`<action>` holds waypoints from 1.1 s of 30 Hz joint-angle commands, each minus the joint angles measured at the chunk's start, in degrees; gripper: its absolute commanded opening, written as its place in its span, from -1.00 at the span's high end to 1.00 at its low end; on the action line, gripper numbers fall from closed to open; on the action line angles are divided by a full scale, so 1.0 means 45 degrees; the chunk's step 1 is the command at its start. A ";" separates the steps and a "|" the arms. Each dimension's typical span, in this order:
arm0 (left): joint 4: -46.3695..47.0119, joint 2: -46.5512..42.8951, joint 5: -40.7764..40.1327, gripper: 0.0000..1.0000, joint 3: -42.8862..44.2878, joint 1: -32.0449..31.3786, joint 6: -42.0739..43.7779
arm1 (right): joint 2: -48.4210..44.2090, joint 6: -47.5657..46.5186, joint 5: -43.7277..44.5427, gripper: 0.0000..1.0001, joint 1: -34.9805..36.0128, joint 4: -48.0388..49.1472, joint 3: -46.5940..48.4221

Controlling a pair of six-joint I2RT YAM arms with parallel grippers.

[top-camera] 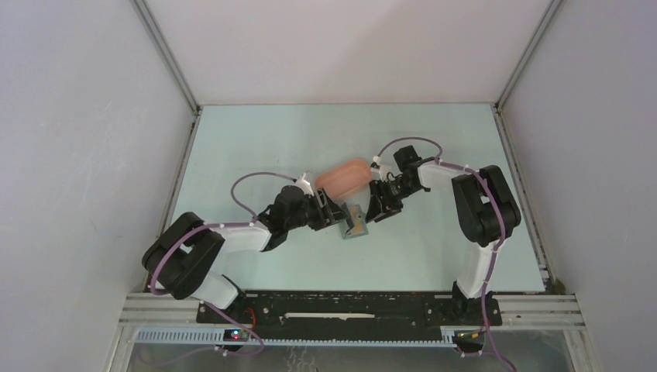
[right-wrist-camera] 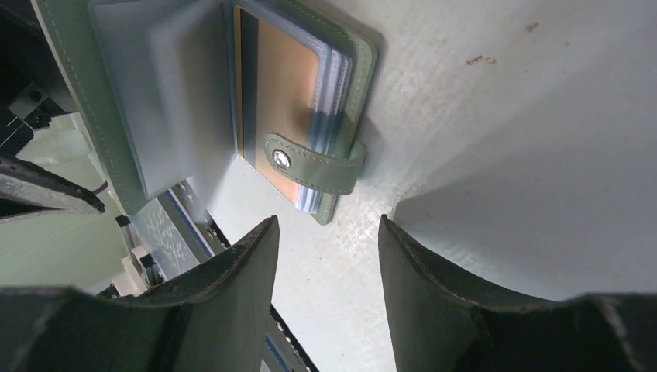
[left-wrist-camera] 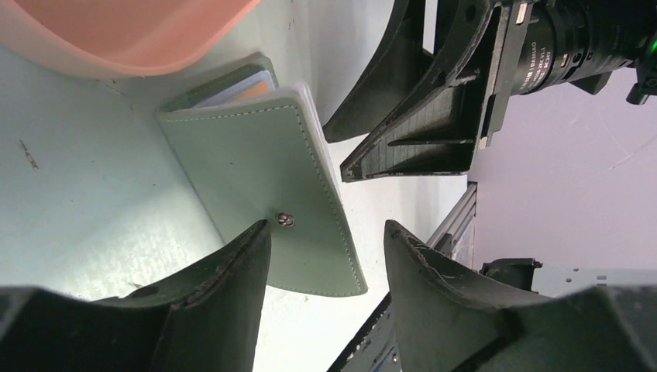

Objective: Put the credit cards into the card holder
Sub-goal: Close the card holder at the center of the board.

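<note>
The grey-green card holder [top-camera: 355,226] lies open on the table between my two grippers. In the right wrist view a yellowish-tan credit card [right-wrist-camera: 283,97] sits in its clear sleeves, and the snap tab [right-wrist-camera: 310,164] wraps over their edge. The holder's cover [left-wrist-camera: 263,163] stands raised, its lower corner reaching between the fingers of my left gripper [left-wrist-camera: 325,226]. That gripper is open and the cover is not pinched. My right gripper [right-wrist-camera: 327,222] is open just short of the tab, with only table between its fingers.
A pink oblong tray [top-camera: 345,177] lies right behind the holder, and its rim [left-wrist-camera: 132,46] shows in the left wrist view. The right gripper's fingers [left-wrist-camera: 403,124] stand close on the holder's right side. White walls enclose the table.
</note>
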 commanded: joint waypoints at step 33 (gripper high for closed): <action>0.0312 0.0174 -0.0057 -0.03 -0.0088 -0.0095 0.0667 | -0.1682 -1.7404 0.2552 -0.23 0.2592 -0.0187 0.0137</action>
